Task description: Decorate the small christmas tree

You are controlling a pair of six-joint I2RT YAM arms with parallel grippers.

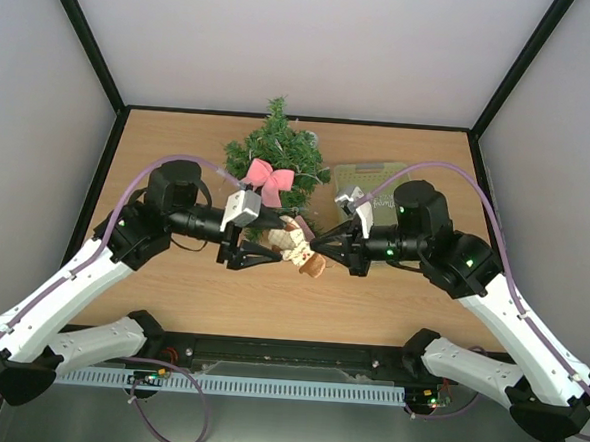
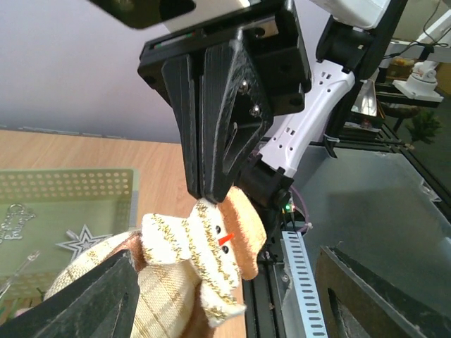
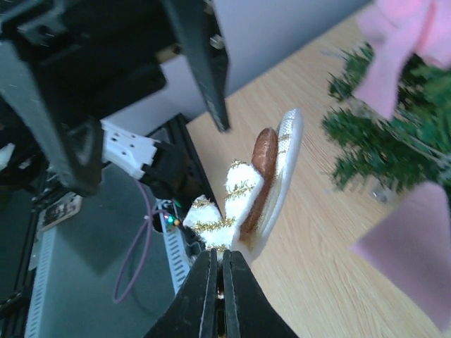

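Near the middle of the wooden table (image 1: 170, 294), just in front of the small christmas tree (image 1: 277, 140), the two arms meet tip to tip over a snowman ornament (image 2: 201, 250). The right gripper (image 3: 222, 259) has its fingers pressed together on the edge of the ornament, pinching it at the end with the white, gold-trimmed cloth; the wrist views show the figure hanging from that pinch above the tabletop, with its dot eyes and red-orange nose turned toward the left arm's camera. The left gripper (image 1: 275, 243) has its jaws spread apart on either side of the ornament. One finger (image 2: 91, 303) sits against or just beside the plaid cloth of the body, though contact cannot be told for sure, and the other finger is well clear of it.

The tree stands at the back centre of the table, dark green and bristly, with a pink bow (image 1: 267, 179) on its near side. Just to its right lies a pale green basket (image 1: 370, 176) with a perforated wall, and a silver star (image 2: 79, 243) rests inside it
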